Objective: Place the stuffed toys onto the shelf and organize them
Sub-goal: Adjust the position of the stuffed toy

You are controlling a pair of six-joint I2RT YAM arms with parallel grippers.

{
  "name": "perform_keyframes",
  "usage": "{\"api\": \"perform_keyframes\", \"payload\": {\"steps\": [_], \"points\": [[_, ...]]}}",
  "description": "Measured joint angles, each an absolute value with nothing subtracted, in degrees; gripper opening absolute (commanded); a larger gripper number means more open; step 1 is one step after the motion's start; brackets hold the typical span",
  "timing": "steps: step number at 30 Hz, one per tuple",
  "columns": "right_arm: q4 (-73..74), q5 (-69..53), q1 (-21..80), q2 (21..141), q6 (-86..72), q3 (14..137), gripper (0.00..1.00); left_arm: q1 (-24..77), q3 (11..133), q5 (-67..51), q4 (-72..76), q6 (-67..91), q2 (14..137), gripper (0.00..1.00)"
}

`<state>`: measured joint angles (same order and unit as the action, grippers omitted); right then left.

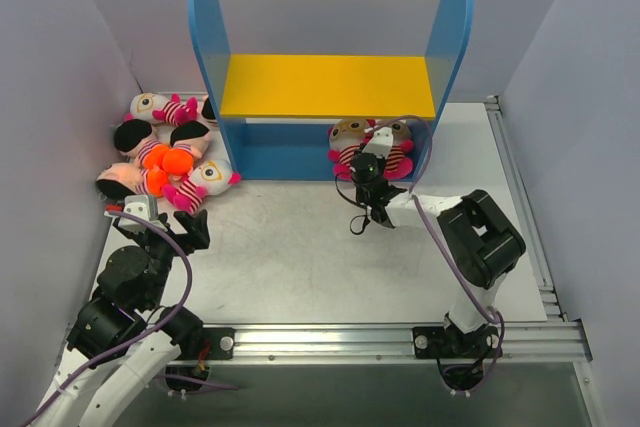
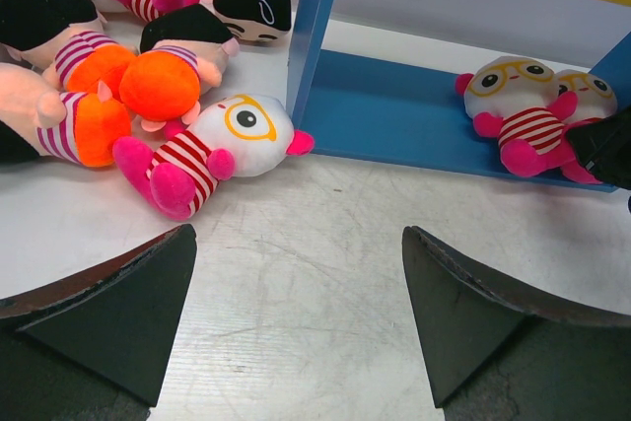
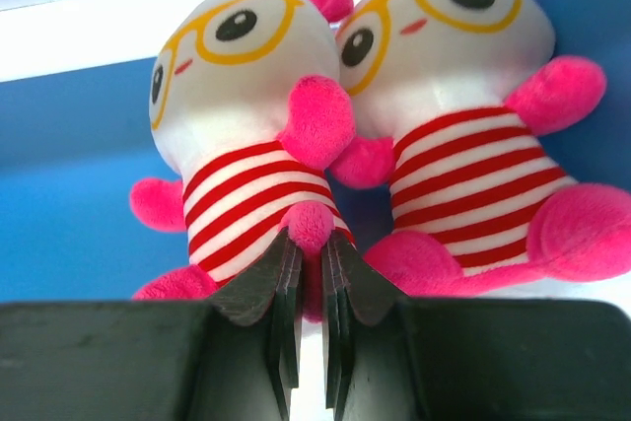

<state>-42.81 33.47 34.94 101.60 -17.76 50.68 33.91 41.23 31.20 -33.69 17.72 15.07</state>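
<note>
Two white-headed, pink-striped plush dolls (image 2: 521, 110) sit upright and touching at the right end of the base of the blue-sided, yellow-boarded shelf (image 1: 330, 85), faces toward the near edge of the counter (image 1: 300, 247); the right hand (image 3: 309, 244) is pinched shut on the left doll's (image 3: 246, 105) pink foot; six more plush dolls (image 1: 165, 157) lie heaped at the far-left corner, heads pointing various ways; the left hand (image 2: 296, 244) hovers near them, spread wide, empty.

Lab test cell, grey walls (image 1: 60, 47), aluminium rail (image 1: 330, 339) (near edge)
</note>
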Motion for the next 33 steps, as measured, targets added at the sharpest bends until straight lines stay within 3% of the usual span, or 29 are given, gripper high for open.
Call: {"api": "perform_keyframes", "payload": {"steps": [2, 6, 12, 15, 27, 33], "points": [[-42.9, 33.5, 35.0, 102.1, -18.9, 50.7, 0.03, 33.9, 41.2, 31.2, -33.7, 17.7, 15.1, 0.94], [-42.8, 33.5, 35.1, 102.8, -20.9, 50.7, 0.28, 33.9, 41.2, 31.2, -33.7, 17.7, 15.1, 0.94], [-42.4, 33.1, 35.6, 102.6, -21.3, 50.7, 0.49, 33.9, 41.2, 31.2, -33.7, 17.7, 15.1, 0.94], [-41.2, 32.5, 36.0, 101.6, -20.4, 50.7, 0.54, 33.9, 41.2, 31.2, -33.7, 17.7, 15.1, 0.94], [-32.2, 24.6, 38.0, 89.6, -11.7, 50.7, 0.55, 33.7, 41.2, 31.1, -33.7, 17.7, 15.1, 0.94], [-28.1, 13.9, 38.0, 89.4, -8.8, 51.9, 0.68, 33.7, 41.2, 31.1, -33.7, 17.7, 15.1, 0.94]]}}
